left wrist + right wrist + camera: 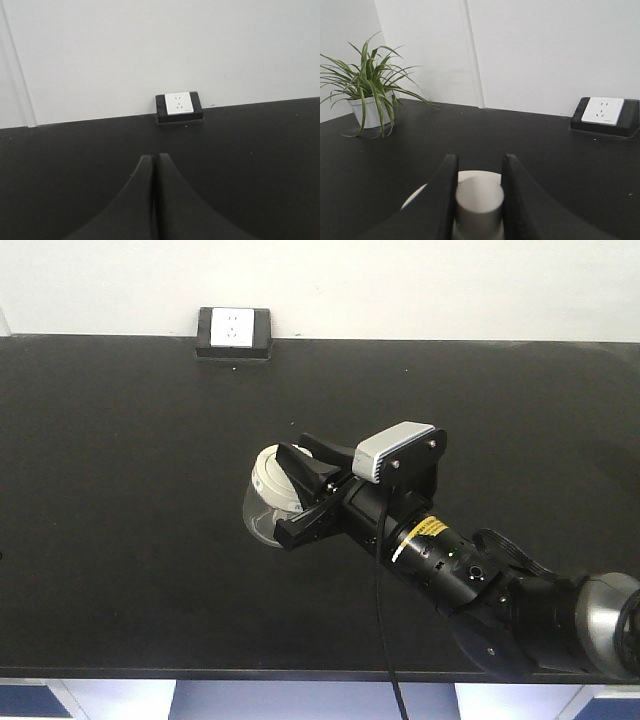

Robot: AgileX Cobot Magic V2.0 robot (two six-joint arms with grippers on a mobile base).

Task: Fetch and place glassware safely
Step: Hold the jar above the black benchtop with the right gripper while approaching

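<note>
Front view: right gripper (pixel 284 492) reaches over the black table (pixel 120 440) and clamps the jar (pixel 260 503), which is well in front of the socket (pixel 234 330) and slightly to its right. Right wrist view alone shows its fingers (pixel 445 195) pressed against both sides of the lid knob (pixel 479 200), and a plant (pixel 367 85) far left of the socket. Left wrist view: left gripper (pixel 154 161) fully closed, empty, facing the socket. Jar contents cannot be made out.

Right arm (pixel 500 590) stretches in from lower right, right end effector (pixel 286 495) clamped on the jar (pixel 256 510) lid knob; left end effector (pixel 152 159), bottom centre, fingers pressed together.
</note>
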